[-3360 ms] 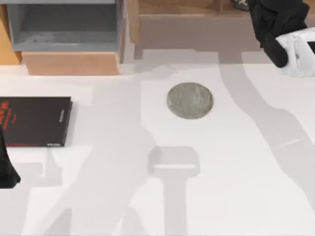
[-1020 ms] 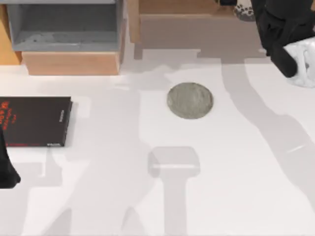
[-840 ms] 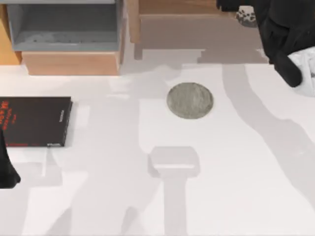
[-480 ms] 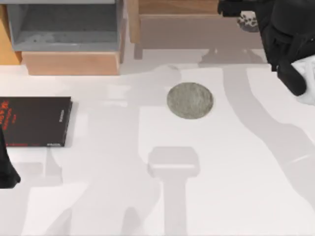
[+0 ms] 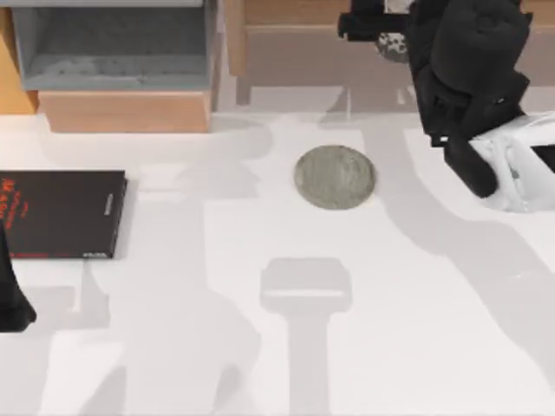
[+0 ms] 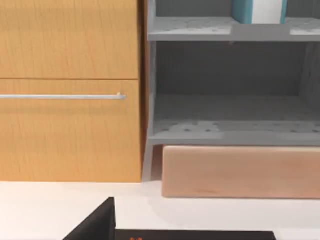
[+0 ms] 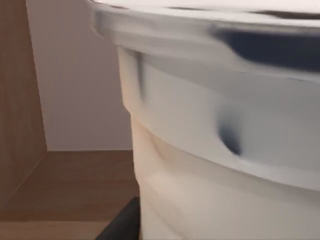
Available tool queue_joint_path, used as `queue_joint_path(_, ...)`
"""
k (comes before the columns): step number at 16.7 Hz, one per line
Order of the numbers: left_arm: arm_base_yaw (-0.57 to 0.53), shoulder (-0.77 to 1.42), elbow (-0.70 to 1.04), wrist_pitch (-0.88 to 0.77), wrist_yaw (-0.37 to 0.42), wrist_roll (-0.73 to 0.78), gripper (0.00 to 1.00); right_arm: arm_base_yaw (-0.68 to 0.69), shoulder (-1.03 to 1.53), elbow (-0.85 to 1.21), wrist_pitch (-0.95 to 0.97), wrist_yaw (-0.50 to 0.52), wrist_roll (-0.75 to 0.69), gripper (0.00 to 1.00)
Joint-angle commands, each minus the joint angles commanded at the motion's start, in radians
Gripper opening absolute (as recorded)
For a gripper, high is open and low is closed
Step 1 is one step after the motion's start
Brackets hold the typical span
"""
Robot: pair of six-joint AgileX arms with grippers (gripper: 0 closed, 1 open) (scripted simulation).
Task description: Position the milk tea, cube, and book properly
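Note:
The milk tea (image 7: pixel 215 165) looms close in the right wrist view, with its white lid rim above the beige drink. From above, its pearl-speckled bottom (image 5: pixel 393 45) shows at the back, over the wooden shelf (image 5: pixel 303 13). My right gripper (image 5: pixel 381 26) is shut on it, held tilted. The book (image 6: pixel 243 10), teal with white page edges, stands upright on the upper level of the grey shelf (image 6: pixel 230 132). The cube is out of view. My left arm (image 5: pixel 12 299) is parked at the front left edge.
A flat grey round coaster (image 5: pixel 335 177) lies mid-table, in front and left of the held cup. A black book with red lettering (image 5: pixel 61 214) lies at the left. The grey shelf (image 5: pixel 113 43) and a wooden block (image 5: pixel 126 111) stand at the back left.
My right arm has swung left and forward, carrying the milk tea leftward along the wooden shelf toward the coaster. The left arm, coaster and black book have not moved.

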Motion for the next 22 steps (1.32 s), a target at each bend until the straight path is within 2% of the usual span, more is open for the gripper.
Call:
queue_joint_path(10, 0.000, 0.000, 0.000, 0.000, 0.000, 0.000, 1.00, 0.195, 0.273, -0.050, 0.245, 0.233, -0.008, 0.00)
queue_joint_path(16, 0.000, 0.000, 0.000, 0.000, 0.000, 0.000, 1.00, 0.196, 0.283, -0.048, 0.255, 0.239, -0.007, 0.00)
queue_joint_path(22, 0.000, 0.000, 0.000, 0.000, 0.000, 0.000, 1.00, 0.200, 0.377, -0.045, 0.349, 0.243, -0.009, 0.00)
